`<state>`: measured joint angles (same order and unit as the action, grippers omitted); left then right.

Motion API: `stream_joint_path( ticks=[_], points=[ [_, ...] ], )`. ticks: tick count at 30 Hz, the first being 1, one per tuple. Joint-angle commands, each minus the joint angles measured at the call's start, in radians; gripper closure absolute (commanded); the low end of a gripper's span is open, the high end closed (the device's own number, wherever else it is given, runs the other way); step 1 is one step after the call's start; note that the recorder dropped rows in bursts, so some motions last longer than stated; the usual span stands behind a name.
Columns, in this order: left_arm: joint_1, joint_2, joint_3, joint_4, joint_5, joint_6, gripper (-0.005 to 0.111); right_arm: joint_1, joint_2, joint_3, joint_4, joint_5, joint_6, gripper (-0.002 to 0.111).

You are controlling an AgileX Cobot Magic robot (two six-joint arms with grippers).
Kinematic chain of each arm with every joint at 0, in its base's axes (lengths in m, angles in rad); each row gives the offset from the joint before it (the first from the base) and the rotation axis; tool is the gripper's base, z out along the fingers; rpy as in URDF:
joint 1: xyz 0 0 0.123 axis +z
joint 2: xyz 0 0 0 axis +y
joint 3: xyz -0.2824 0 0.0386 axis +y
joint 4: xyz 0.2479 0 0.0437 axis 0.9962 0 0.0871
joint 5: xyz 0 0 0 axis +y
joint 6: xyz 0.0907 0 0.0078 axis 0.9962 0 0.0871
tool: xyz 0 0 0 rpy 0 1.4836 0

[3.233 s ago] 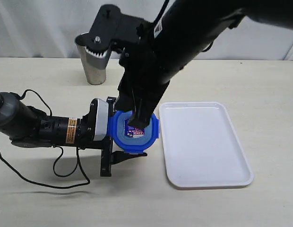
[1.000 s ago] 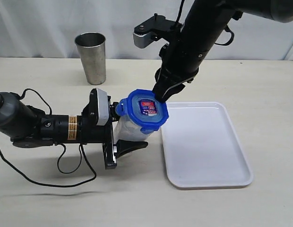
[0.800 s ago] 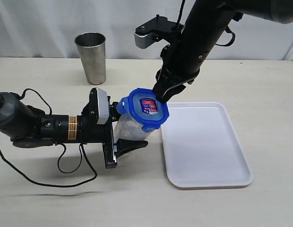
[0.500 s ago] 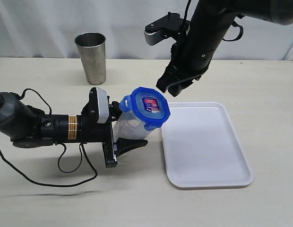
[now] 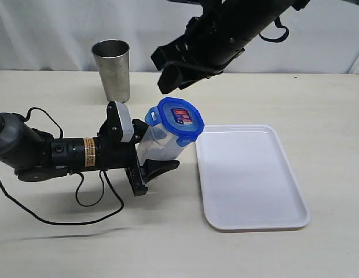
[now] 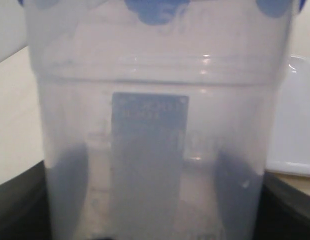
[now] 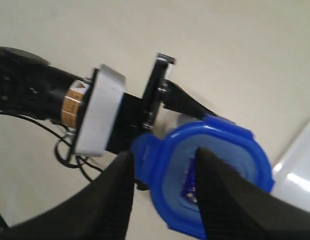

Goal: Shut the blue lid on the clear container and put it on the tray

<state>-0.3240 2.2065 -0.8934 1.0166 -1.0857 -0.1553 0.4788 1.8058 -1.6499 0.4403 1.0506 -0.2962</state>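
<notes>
DESK: Whereabouts of the clear container (image 5: 159,143)?

PHOTO: Clamped in the left gripper (image 5: 158,155), fingers (image 6: 17,205) tight on both sides; tilted toward the tray (image 5: 255,185), just beside its left edge, not on it.

DESK: Inside?

PHOTO: Only a label (image 6: 147,165) showing through the hazy plastic. Capped by the blue lid (image 5: 182,128), red-and-white sticker (image 5: 180,115) facing up. Behind, a steel cup (image 5: 113,69) upright on the table (image 5: 52,249), interior out of sight.

DESK: Different from three seconds back?

PHOTO: Right gripper (image 5: 159,72) then pressing down on the lid; half a second back, already off it but close above; now raised well clear, up toward the cup's side, fingers (image 7: 115,200) spread apart, gripping nothing. Container more upright than before, lid on in both.
</notes>
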Motion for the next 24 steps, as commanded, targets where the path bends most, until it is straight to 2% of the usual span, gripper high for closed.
stream_joint_path(
  ticks=[1,5,7,10,17,24],
  points=[
    [-0.001,-0.002,0.001,-0.009,0.034,-0.009,0.107,0.084,0.001,0.000,-0.175,0.012,0.136,0.063],
    [-0.001,-0.002,0.001,-0.009,0.036,-0.009,0.107,0.209,0.029,0.000,-0.526,0.002,0.379,0.063],
    [-0.001,-0.002,0.001,-0.009,0.038,-0.009,0.107,0.252,0.030,0.000,-0.600,-0.021,0.427,0.063],
    [-0.001,-0.002,0.001,-0.009,0.038,-0.009,0.107,0.284,0.030,0.000,-0.610,-0.061,0.469,0.063],
    [-0.001,-0.002,0.001,-0.009,0.042,-0.009,0.107,0.286,0.069,0.000,-0.688,-0.076,0.555,0.069],
    [-0.001,-0.002,0.001,-0.009,0.040,-0.009,0.107,0.292,0.116,0.000,-0.682,-0.056,0.560,0.069]
  ],
)
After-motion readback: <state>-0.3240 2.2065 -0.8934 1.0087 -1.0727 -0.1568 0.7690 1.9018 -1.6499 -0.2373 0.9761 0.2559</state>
